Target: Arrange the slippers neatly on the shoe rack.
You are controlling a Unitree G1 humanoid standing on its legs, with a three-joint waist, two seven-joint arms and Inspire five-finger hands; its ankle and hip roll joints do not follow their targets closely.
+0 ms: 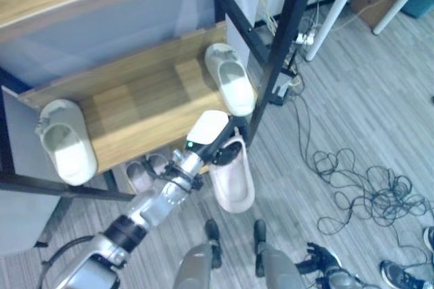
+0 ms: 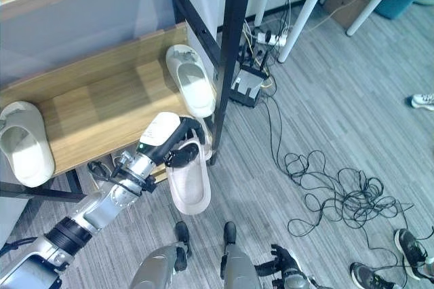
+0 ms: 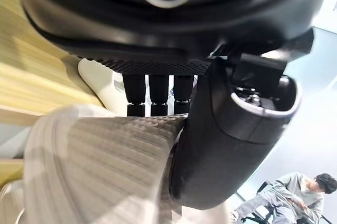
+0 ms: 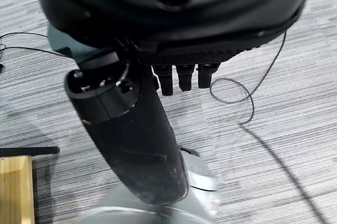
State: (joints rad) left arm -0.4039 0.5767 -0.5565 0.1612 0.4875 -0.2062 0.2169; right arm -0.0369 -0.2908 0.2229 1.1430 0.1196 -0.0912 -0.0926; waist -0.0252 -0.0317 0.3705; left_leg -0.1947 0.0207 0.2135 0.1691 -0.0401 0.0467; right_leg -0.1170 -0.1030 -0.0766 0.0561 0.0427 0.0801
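Observation:
My left hand [image 1: 207, 133] is shut on a pale slipper [image 1: 234, 187], holding it by its toe end so that it hangs heel-down over the floor, just off the front right corner of the wooden shelf [image 1: 142, 99]. In the left wrist view the fingers [image 3: 150, 95] and thumb [image 3: 221, 140] clamp the slipper's ribbed sole [image 3: 95, 155]. A second pale slipper [image 1: 230, 79] lies at the shelf's right end. A third one [image 1: 64, 141] lies at the left end, overhanging the front edge. My right hand [image 1: 322, 258] hangs low over the floor, open and holding nothing.
The rack's black post [image 1: 285, 38] stands right beside the held slipper. More slippers [image 1: 146, 170] sit on a lower level under the shelf. Tangled cables [image 1: 359, 194], a power strip [image 1: 305, 38] and white table legs [image 1: 339, 4] are on the right. A person's shoe [image 1: 400, 275] is nearby.

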